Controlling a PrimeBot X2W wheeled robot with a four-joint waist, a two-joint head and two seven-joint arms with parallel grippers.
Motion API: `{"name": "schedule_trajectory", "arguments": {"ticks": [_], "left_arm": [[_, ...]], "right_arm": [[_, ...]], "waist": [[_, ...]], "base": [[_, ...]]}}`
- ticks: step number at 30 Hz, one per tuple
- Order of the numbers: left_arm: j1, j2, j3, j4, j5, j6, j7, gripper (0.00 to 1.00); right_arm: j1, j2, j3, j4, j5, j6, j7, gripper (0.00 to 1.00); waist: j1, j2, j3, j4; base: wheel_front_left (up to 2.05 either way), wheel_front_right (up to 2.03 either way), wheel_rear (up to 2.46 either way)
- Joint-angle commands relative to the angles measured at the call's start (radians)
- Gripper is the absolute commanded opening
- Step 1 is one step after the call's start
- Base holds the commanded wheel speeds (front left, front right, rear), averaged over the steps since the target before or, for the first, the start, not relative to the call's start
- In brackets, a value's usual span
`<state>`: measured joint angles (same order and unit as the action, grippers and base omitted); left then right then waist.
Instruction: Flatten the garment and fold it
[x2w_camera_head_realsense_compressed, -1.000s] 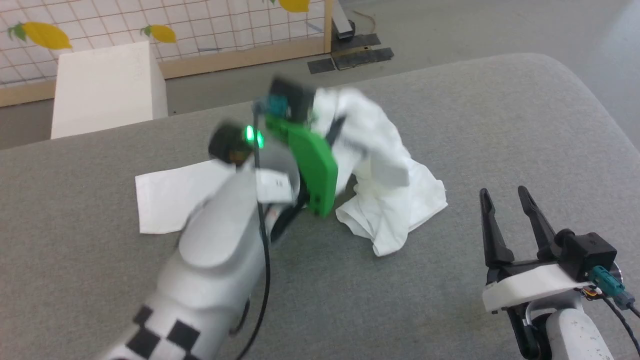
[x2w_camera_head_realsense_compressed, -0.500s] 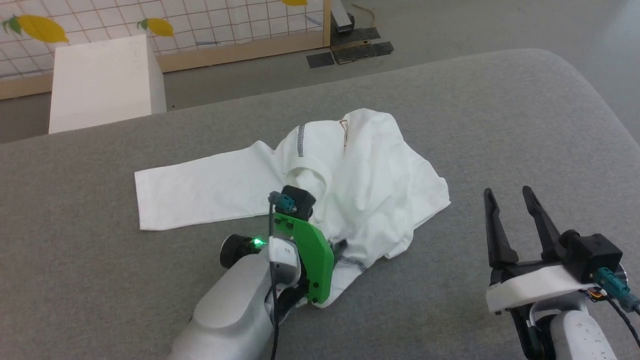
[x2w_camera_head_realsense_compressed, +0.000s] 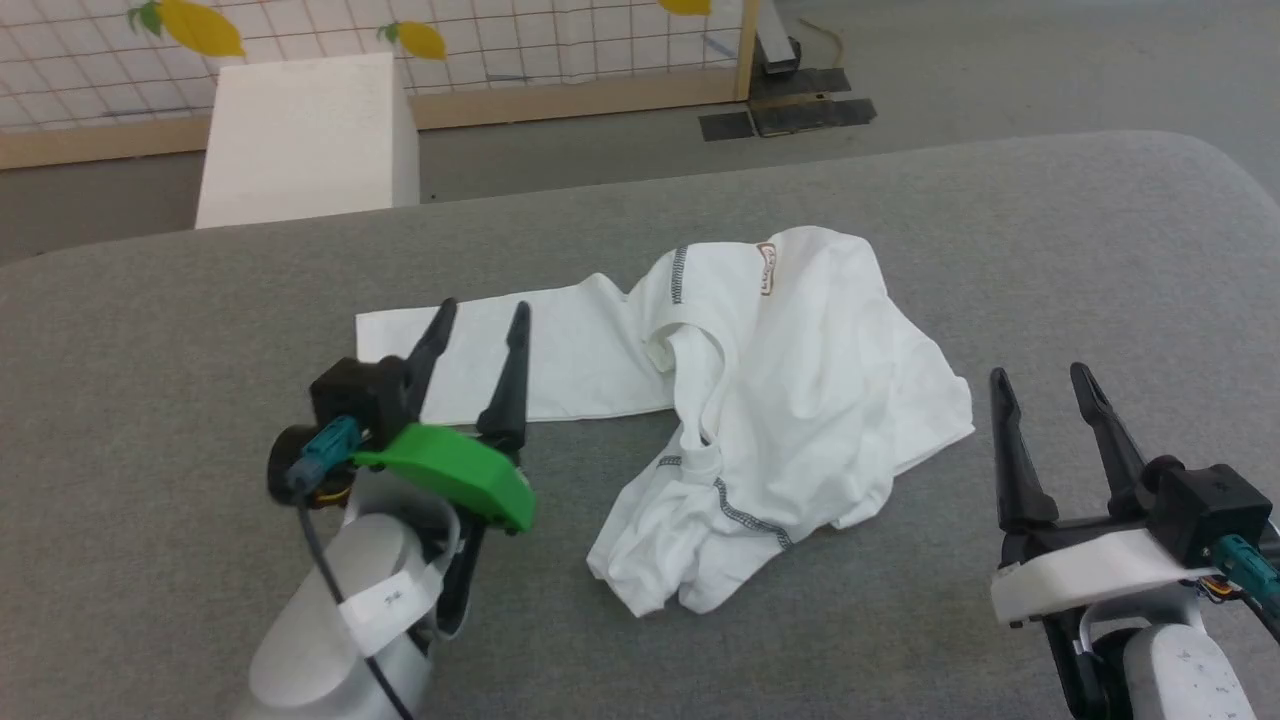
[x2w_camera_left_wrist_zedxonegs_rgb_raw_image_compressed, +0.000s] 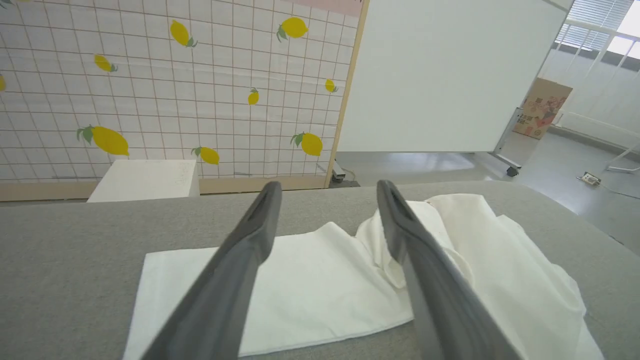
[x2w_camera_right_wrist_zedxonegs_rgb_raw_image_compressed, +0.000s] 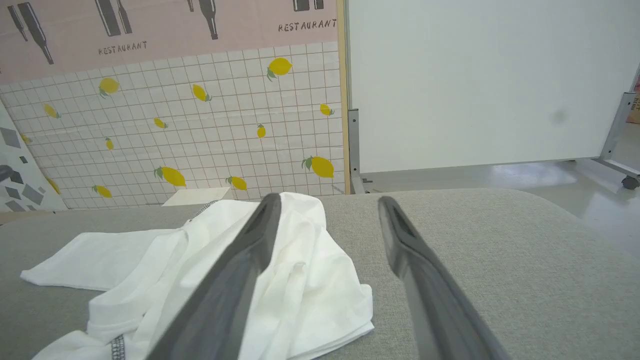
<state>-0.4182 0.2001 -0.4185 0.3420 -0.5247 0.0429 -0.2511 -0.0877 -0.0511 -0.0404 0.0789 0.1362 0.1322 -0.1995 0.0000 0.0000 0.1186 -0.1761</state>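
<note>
The garment (x2w_camera_head_realsense_compressed: 790, 400) is a white long-sleeved shirt lying crumpled on the grey table (x2w_camera_head_realsense_compressed: 1050, 250), with one sleeve (x2w_camera_head_realsense_compressed: 500, 350) stretched flat toward the left. Dark stitched seams and a small brownish label (x2w_camera_head_realsense_compressed: 767, 268) show on it. My left gripper (x2w_camera_head_realsense_compressed: 482, 315) hovers open over the near edge of that sleeve, nothing between its fingers. In the left wrist view the sleeve (x2w_camera_left_wrist_zedxonegs_rgb_raw_image_compressed: 310, 295) lies just beyond the left gripper (x2w_camera_left_wrist_zedxonegs_rgb_raw_image_compressed: 327, 190). My right gripper (x2w_camera_head_realsense_compressed: 1040, 380) stands open at the lower right, beside the shirt's right hem. The right wrist view shows the garment (x2w_camera_right_wrist_zedxonegs_rgb_raw_image_compressed: 280, 280) left of the right gripper (x2w_camera_right_wrist_zedxonegs_rgb_raw_image_compressed: 327, 200).
A rigid white box (x2w_camera_head_realsense_compressed: 310, 135) stands on the floor behind the table's far left edge. A tiled lemon-print screen (x2w_camera_head_realsense_compressed: 400, 40) and a white panel (x2w_camera_left_wrist_zedxonegs_rgb_raw_image_compressed: 450, 75) rise beyond. The table's right end curves away at the far right corner (x2w_camera_head_realsense_compressed: 1200, 170).
My left gripper let go of the shirt, opened and drew back toward the left front. The raised bundle dropped onto the table in a looser heap. The head camera shifted, moving the whole picture right.
</note>
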Motion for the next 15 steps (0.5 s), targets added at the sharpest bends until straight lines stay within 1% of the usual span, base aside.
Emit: {"name": "schedule_trajectory", "arguments": {"ticks": [1,4,6,11,15], "left_arm": [[0.035,0.016,0.021,-0.018,0.022,0.01,-0.008,1.0],[0.087,0.02,0.093,-0.084,0.067,0.022,-0.01,1.0],[0.131,0.013,0.142,-0.127,0.1,0.02,-0.01,1.0],[0.231,-0.037,0.251,-0.191,0.165,-0.006,-0.01,1.0],[0.282,-0.083,0.32,-0.221,0.212,-0.029,-0.01,1.0]], "right_arm": [[0.016,0.001,-0.001,-0.011,-0.007,-0.002,0.008,1.0],[0.023,0.001,0.005,-0.026,-0.012,-0.002,0.022,1.0],[0.026,0.001,0.009,-0.033,-0.015,-0.002,0.032,1.0],[0.039,0.001,0.026,-0.04,-0.017,-0.002,0.077,1.0],[0.048,0.001,0.038,-0.042,-0.016,-0.002,0.12,1.0]], "waist": [[0.0,0.0,-0.007,0.024],[0.0,0.0,-0.008,0.036],[0.0,0.0,-0.007,0.043],[0.0,0.0,-0.004,0.061],[0.0,0.0,-0.002,0.074]], "base": [[0.0,0.0,0.0],[0.0,0.0,0.0],[0.0,0.0,0.0],[0.0,0.0,0.0],[0.0,0.0,0.0]]}}
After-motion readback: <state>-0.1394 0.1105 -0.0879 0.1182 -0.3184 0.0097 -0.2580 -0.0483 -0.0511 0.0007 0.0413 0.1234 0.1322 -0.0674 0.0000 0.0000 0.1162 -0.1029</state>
